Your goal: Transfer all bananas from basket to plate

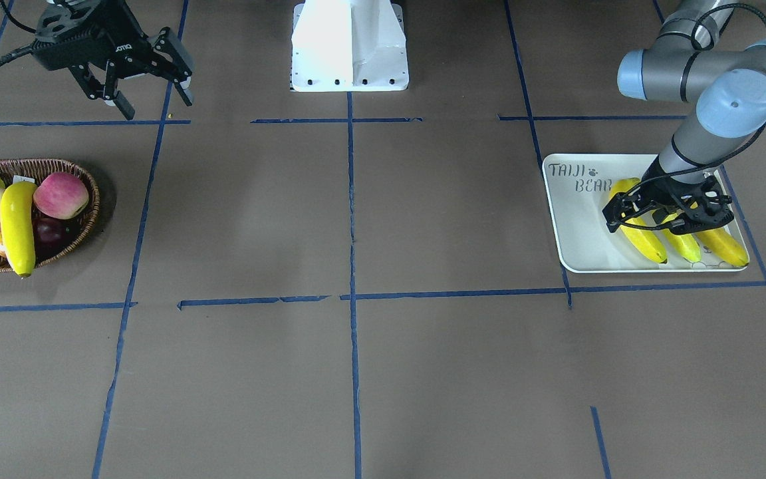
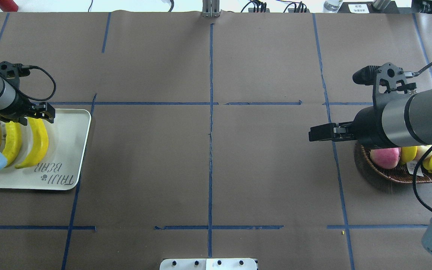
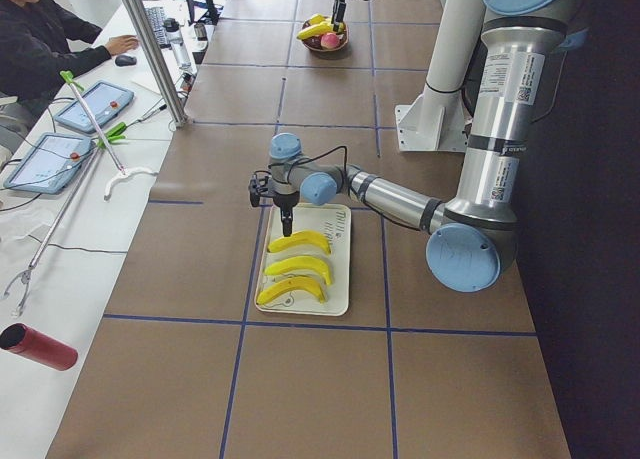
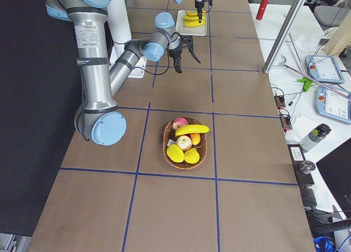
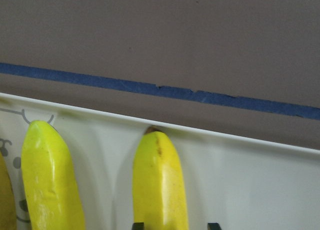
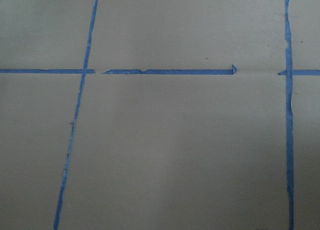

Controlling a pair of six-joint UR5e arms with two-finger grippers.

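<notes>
A: Where are the bananas?

B: Three bananas [image 1: 642, 236] lie on the white plate [image 1: 579, 226], right of frame, with the left end effector [image 1: 672, 219] spread just above them. A fourth banana [image 1: 17, 226] lies in the wicker basket [image 1: 87, 199] at the left edge.

A: And the right end effector [image 1: 155, 100]?

B: Upper left, fingers spread.

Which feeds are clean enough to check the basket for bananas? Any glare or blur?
Front-facing view: even light, sharp; one banana in the basket reads clearly, only the robot's base is blown out white. Overhead view: the right arm covers much of the basket. Right wrist view: pale, washed out, only taped table. Left wrist view: close, soft bananas on the plate.
</notes>
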